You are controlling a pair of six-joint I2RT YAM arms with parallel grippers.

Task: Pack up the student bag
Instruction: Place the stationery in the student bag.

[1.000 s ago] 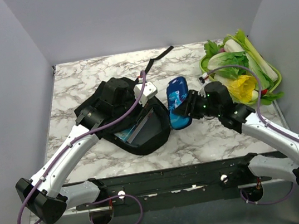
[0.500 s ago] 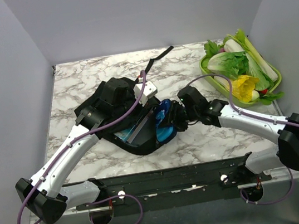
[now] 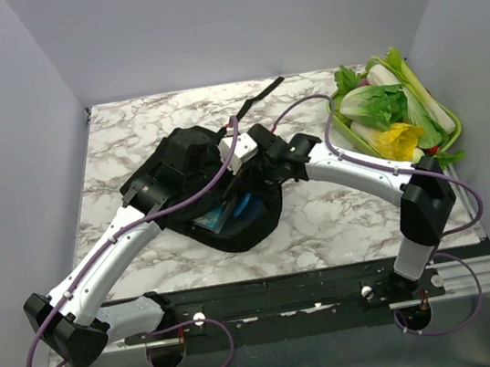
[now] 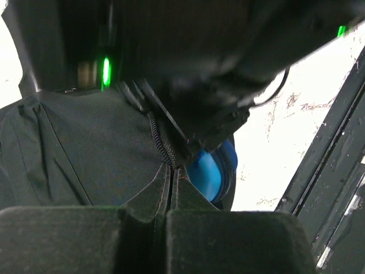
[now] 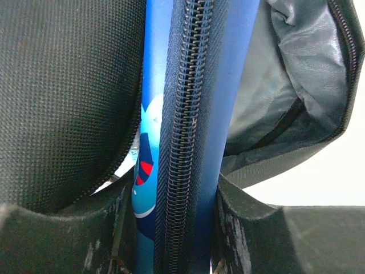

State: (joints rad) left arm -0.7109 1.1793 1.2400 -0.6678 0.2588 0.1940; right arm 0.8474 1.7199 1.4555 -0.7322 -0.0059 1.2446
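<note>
- The student bag (image 3: 254,230), a soft black backpack, lies on the marble table (image 3: 334,225), toward 9 o'clock from the table's middle, with its mouth gaping open.
- A long black strap (image 3: 261,96) runs from the bag toward 1 o'clock, reaching the far edge of the table.
- The left arm comes in from 7 o'clock and crosses over the bag. The left end effector (image 4: 169,214) has its fingers pressed together, clamped on a fold of the bag's fabric beside a zipper line.
- The right arm reaches in from 5 o'clock and bends back toward 9 o'clock, ending at the bag's mouth.
- The right end effector (image 5: 174,217) is clamped on the blue pencil case (image 5: 231,68), one finger on each flat side. The case stands on edge, its black zipper facing the wrist camera.
- The pencil case sits inside the bag's opening, with black mesh fabric at its 9 o'clock side and grey lining at its 3 o'clock side in the right wrist view.
- A green tray (image 3: 454,126) of leafy vegetables (image 3: 381,108) sits at the table's 2 o'clock corner, well apart from the bag.
</note>
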